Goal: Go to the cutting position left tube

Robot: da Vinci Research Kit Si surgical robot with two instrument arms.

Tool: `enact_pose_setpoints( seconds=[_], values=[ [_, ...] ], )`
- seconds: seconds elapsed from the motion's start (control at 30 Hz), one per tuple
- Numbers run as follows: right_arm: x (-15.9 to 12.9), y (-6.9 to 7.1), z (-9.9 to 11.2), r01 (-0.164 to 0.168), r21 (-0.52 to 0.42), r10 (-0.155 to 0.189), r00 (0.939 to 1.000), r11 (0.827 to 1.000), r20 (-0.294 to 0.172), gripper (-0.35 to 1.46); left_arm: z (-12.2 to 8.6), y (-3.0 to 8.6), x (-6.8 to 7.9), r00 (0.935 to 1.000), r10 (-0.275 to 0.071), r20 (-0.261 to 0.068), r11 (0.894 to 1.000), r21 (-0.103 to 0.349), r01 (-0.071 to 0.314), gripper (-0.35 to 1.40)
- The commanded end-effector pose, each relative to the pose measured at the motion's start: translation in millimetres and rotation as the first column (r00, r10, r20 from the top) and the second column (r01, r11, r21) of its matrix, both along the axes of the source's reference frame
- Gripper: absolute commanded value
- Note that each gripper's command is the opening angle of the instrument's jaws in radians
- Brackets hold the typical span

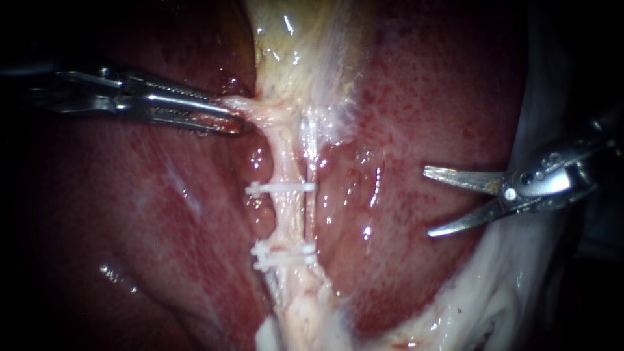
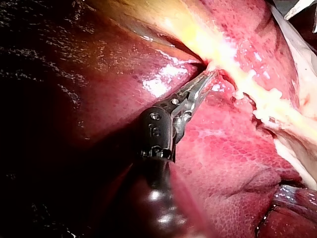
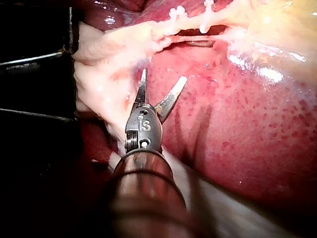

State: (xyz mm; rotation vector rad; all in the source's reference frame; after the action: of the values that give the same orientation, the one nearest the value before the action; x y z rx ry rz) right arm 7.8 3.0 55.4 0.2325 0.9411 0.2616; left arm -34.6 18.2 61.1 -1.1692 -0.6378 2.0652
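Liver (image 1: 422, 117) fills the field, pale gallbladder (image 1: 299, 45) at top centre. From the left, left instrument (image 1: 235, 116) lies near level, tip dipped slightly, jaws clamped on the gallbladder's lower end. From the right, right instrument (image 1: 428, 201) points left over the liver, blades spread in a wide V, gripping nothing, well apart from the tubes. Below the gallbladder, left tube (image 1: 279, 159) runs down just beside right tube (image 1: 311, 162). White upper clip (image 1: 279, 188) and lower clip (image 1: 283, 257) cross the left tube, bare stretch between them.
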Motion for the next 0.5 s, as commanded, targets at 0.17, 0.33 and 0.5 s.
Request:
enact_pose_setpoints(
  seconds=[0.17, 0.33, 0.5],
  values=[
    [0.0, 0.0, 0.0, 0.0, 0.0, 0.0, 1.0, 1.0, 0.0, 1.43, -2.6, 1.4, 3.0, 1.0, -0.006, -0.005, 1.0, -0.016, 0.006, -0.35],
    [0.0, 0.0, 0.0, -0.001, 0.0, 0.001, 1.0, 1.0, 0.0, 1.43, -5.8, 2.8, 6.4, 0.9993, -0.038, 0.002, 0.998, -0.041, 0.038, -0.35],
    [0.4, 0.1, 0.0, 0.002, 0.003, -0.002, 1.0, 1.0, -0.002, 1.43, -7.2, 2.9, 7.0, 0.9987, -0.051, 0.005, 0.997, -0.055, 0.051, -0.35]
  ],
)
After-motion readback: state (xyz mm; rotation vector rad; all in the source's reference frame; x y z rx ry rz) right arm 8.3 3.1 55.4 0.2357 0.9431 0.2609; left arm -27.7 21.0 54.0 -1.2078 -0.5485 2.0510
